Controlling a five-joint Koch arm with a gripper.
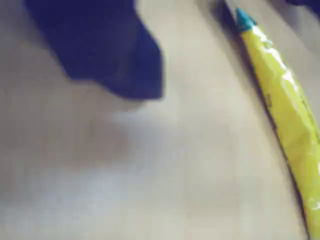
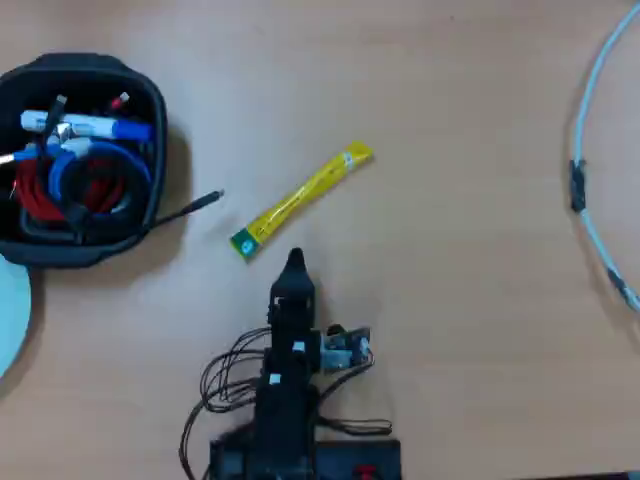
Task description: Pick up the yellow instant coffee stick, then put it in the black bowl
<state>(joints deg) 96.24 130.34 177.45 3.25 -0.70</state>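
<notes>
The yellow instant coffee stick (image 2: pixel 302 200) lies flat and diagonal on the wooden table, its green end toward the lower left in the overhead view. My gripper (image 2: pixel 294 262) hovers just below and right of that green end, not touching it. Only one pointed tip shows from above. In the wrist view the stick (image 1: pixel 285 105) runs down the right side, green end up, and a blurred dark blue jaw fills the upper left. The black bowl (image 2: pixel 150 190) stands at the far left, apart from the stick.
Inside the bowl lie a white-and-blue marker (image 2: pixel 90 128) and coiled red and blue cables (image 2: pixel 70 185); a thin black lead (image 2: pixel 195 206) trails out toward the stick. A pale plate (image 2: pixel 10 315) peeks in at the left edge. A white cable (image 2: pixel 590 150) curves along the right.
</notes>
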